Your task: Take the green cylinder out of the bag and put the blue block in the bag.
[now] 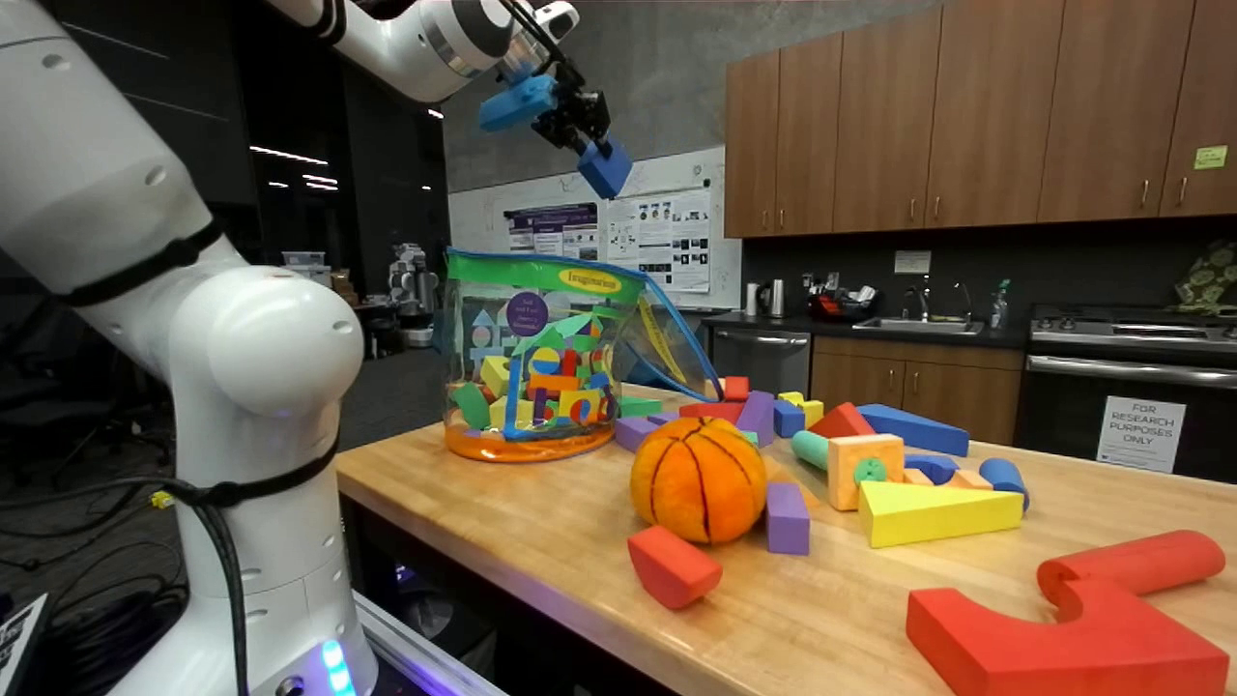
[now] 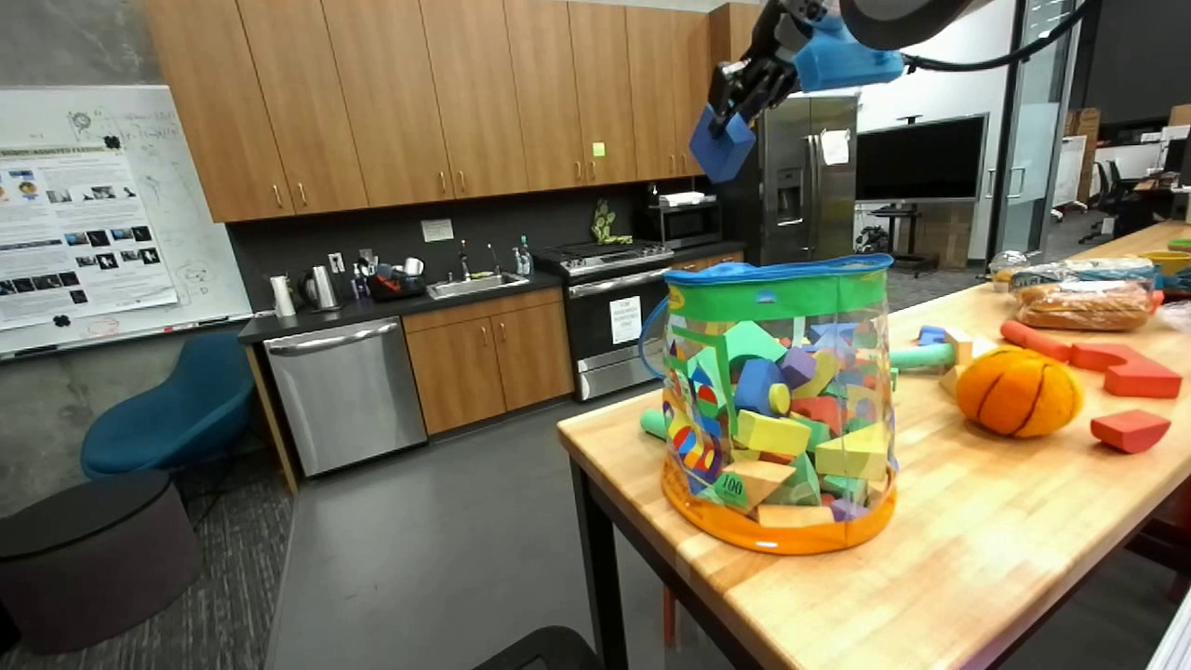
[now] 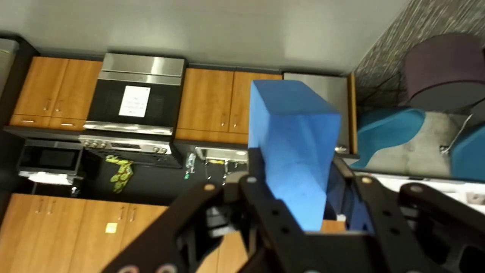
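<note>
Foam, to judge by its matte faces, is what the blue block (image 1: 607, 171) is made of. In an exterior view it is held, tilted, in the gripper (image 1: 592, 145), well above the green-trimmed rim of the clear bag (image 1: 498, 272), whose lid (image 1: 661, 333) is folded back to the right. A green cylinder (image 1: 810, 449) is seen lying on the table (image 1: 541, 503), right of the bag; the taking-out can therefore be judged done, though whether this is the piece meant cannot be told.

In an exterior view, toy pieces (image 2: 772, 434) are seen heaped behind the bag's near wall. The block is shown there above the left part of the bag, well apart from the rim; whether it is centred on the mouth cannot be told.

In the wrist view the block is seen clamped across opposite flat faces by the finger pads (image 3: 257, 167), its outer end left jutting free. Light weight and some give are to be expected: it may be dented by a hard squeeze, hardly broken, and little slipping is foreseen. Such a hold, clear of the corners, is judged well suited. The bag's thin plastic is likely to fold if brushed.
</note>
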`<action>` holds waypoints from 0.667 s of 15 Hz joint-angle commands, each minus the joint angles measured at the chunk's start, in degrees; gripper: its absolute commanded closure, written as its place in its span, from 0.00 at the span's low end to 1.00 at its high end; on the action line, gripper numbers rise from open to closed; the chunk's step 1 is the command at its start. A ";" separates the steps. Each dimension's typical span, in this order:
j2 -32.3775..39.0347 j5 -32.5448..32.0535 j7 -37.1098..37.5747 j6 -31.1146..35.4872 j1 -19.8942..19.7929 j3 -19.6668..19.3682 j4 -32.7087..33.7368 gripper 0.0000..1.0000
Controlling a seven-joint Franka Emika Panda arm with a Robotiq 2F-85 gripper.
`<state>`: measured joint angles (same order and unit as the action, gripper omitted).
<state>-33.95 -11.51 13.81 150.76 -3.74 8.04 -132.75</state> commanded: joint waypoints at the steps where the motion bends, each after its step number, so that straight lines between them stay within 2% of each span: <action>1: -3.66 5.05 -10.32 -6.24 7.62 -3.14 -3.53 0.84; 3: -4.92 6.72 -14.23 -9.65 9.96 -3.81 -4.22 0.84; 8: -7.11 5.88 -16.47 -13.67 9.65 -4.07 -4.91 0.84; 10: -7.65 6.07 -16.97 -17.20 9.54 -4.45 -4.84 0.84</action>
<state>-39.70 -6.06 -0.97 137.69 5.69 4.43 -137.03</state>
